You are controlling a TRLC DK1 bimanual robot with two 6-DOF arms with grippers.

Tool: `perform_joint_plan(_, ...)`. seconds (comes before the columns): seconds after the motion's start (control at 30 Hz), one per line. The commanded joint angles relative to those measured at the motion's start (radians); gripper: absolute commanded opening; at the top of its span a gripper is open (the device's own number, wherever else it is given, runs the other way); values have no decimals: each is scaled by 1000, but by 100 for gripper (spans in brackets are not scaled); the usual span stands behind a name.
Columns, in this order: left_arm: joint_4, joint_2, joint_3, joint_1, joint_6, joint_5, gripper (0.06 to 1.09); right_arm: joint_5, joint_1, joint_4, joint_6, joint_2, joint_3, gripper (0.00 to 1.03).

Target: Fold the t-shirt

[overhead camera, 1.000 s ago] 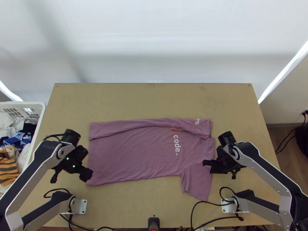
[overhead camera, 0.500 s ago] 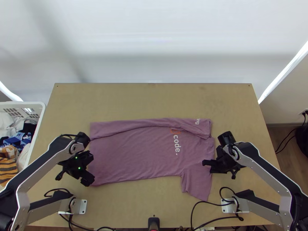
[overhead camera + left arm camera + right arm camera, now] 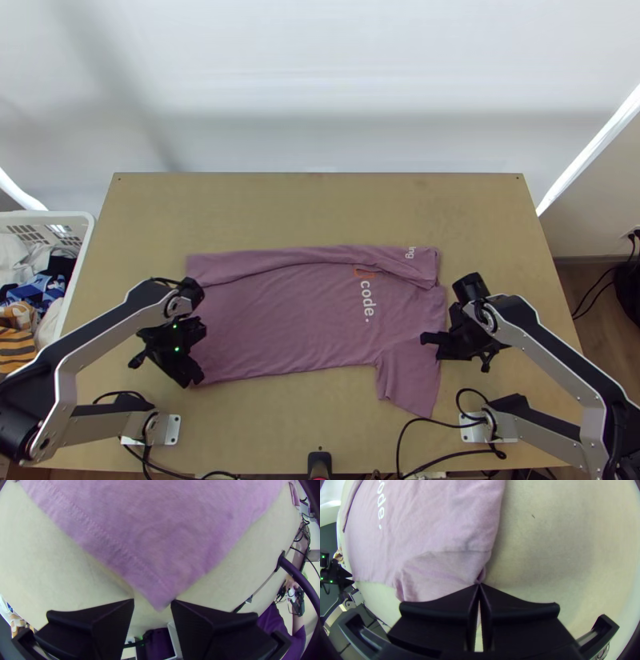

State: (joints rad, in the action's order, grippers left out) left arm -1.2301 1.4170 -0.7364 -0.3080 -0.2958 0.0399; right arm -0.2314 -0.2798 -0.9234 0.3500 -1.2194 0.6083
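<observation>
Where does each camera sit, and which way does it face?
Top view: high over the table's near edge, steeply down; left arm and right arm show.
Left wrist view: on that wrist, down at a t-shirt corner, past the open left gripper.
Right wrist view: on that wrist, down at the right gripper pinching the t-shirt's edge.
Top and right wrist views share white lettering.

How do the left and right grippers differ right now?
The left gripper is open; the right gripper is shut on cloth. The left gripper is at the t-shirt's hem corner; the right gripper is by its sleeve. Both are black, at the t-shirt's edge.
</observation>
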Motion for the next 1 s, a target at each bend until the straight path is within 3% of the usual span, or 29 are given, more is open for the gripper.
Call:
perform_joint_plan(0.0,15,53,17,-23,4,-3,60,10,-15,12,-16,-23,-12,3)
perform_joint_plan(0.03,17,54,19,-25,4,-3,50,10,-16,12,-16,-23,-8,3)
perform_joint_plan(0.1,38,39,14,-33,4,-5,13,12,-13,12,-17,-23,-2,3)
perform_joint_plan(0.13,50,30,12,-31,4,-5,10,15,-9,12,-23,-19,-4,3)
perform_joint_plan(0.37,37,-26,2,70,-60,-5,10,43,119,3,-89,-5,-8,3)
perform_joint_plan(0.5,34,-46,6,125,-92,-6,10,64,125,5,-91,-14,4,3)
perform_joint_plan(0.7,11,-72,-23,164,-108,-3,10,78,105,-32,-83,-17,53,3)
perform_joint_plan(0.97,0,-136,-208,141,-6,57,10,78,1,-134,-28,69,232,3)
